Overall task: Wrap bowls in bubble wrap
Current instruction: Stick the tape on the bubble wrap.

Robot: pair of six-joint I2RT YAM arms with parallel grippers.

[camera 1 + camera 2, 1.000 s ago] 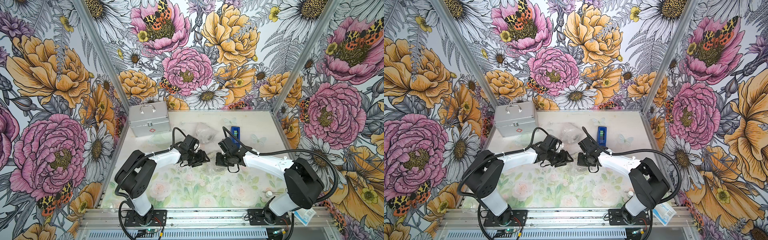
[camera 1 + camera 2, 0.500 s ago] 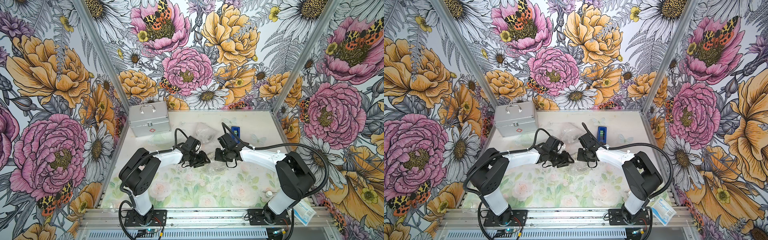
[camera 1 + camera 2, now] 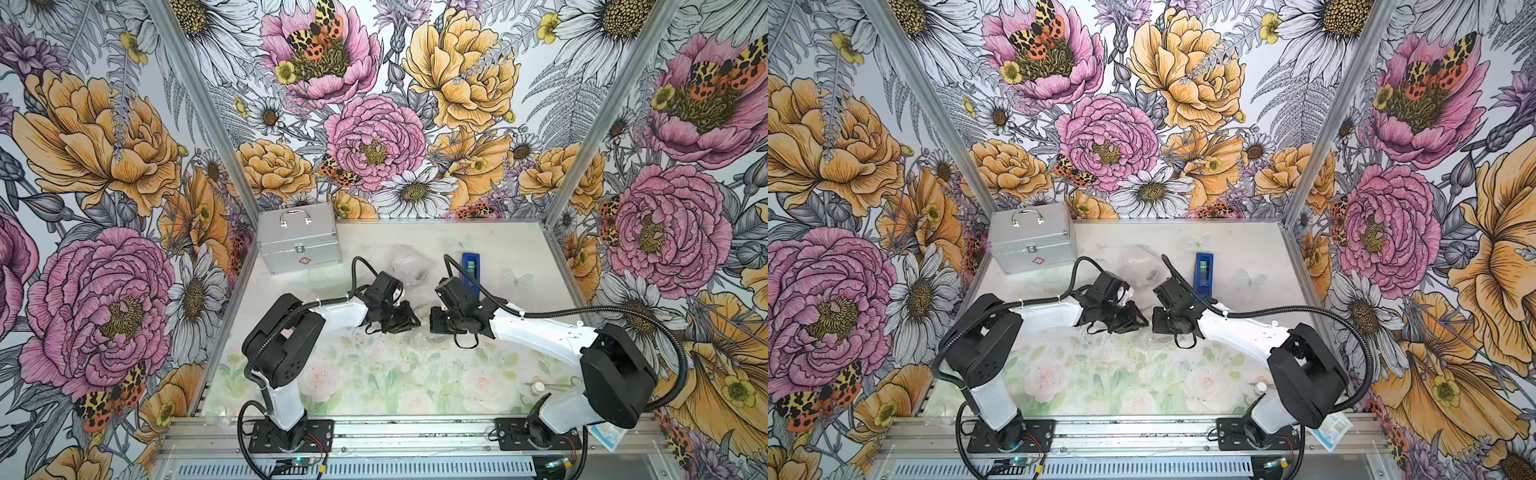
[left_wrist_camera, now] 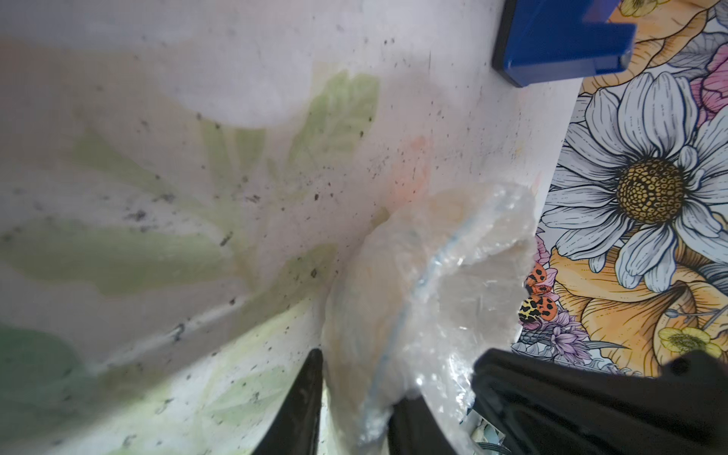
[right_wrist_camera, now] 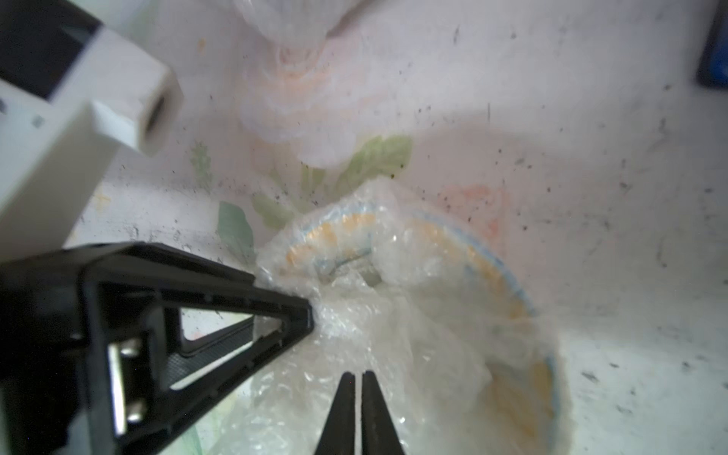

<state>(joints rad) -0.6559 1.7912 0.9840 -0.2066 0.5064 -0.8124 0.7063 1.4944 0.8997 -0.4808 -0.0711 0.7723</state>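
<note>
Both top views: my two arms reach inward over the floral table, and my left gripper and right gripper nearly meet at mid-table.

Right wrist view: the bowl lies on the table beneath me, its yellow band and blue rim showing dimly through the bubble wrap crumpled over it. The fingers of my right gripper are pressed together with only a hairline between them, tips against the wrap. I cannot tell whether a fold is caught. The tip of my left gripper touches the wrap's edge from the opposite side.

Left wrist view: my left gripper straddles the wrapped bowl, one finger on either side of the covered rim and a narrow gap between them. I cannot tell whether they clamp it.

Towards the back wall:
- a second bubble-wrap bundle, contents not discernible
- a blue tape dispenser just beside my right wrist
- a silver carrying case in the far left corner
</note>
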